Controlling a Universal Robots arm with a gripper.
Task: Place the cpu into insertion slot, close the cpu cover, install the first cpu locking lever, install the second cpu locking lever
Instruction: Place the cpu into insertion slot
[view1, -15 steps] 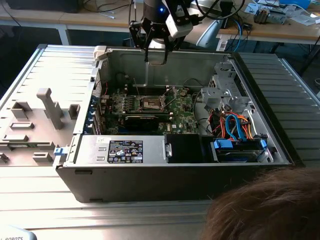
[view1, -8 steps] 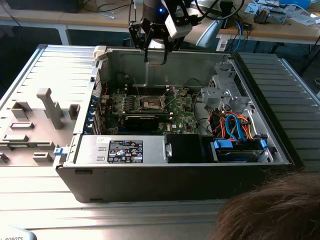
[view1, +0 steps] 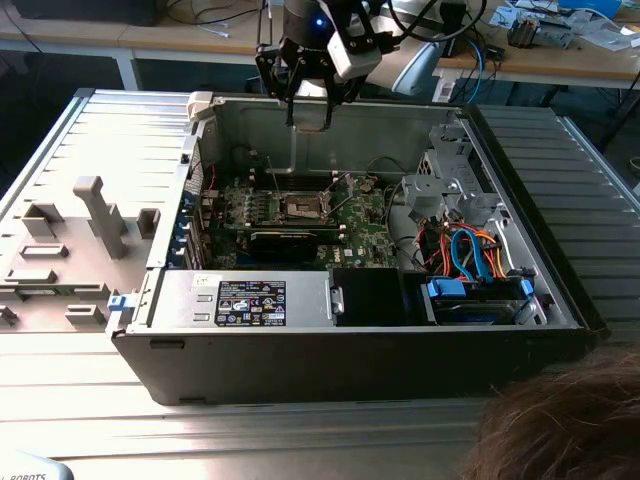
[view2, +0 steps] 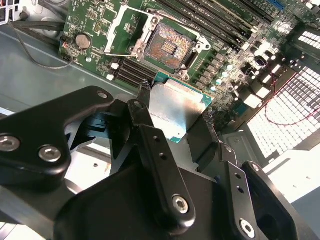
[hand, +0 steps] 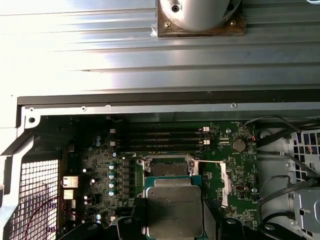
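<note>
Open black computer case (view1: 350, 352), on its side on ribbed metal worktop (view1: 300, 438). Inside: green motherboard (view1: 368, 222) with long black memory slots (hand: 159, 141), coin cell (hand: 239, 145), black card (view1: 290, 243); labelled silver box (view1: 180, 297) against near wall; blue and orange cables (view1: 468, 252) toward the exterior view's right. Grey moulded fixture (view1: 104, 216) beside the case, exterior view's left. Person's hair (view1: 565, 425), near corner.

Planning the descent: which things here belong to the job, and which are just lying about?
Job: end effector, part open, holding the cpu; open insertion slot; open cpu cover.
Lying about: memory slots; coin battery; drive cables; grey fixture blocks.
</note>
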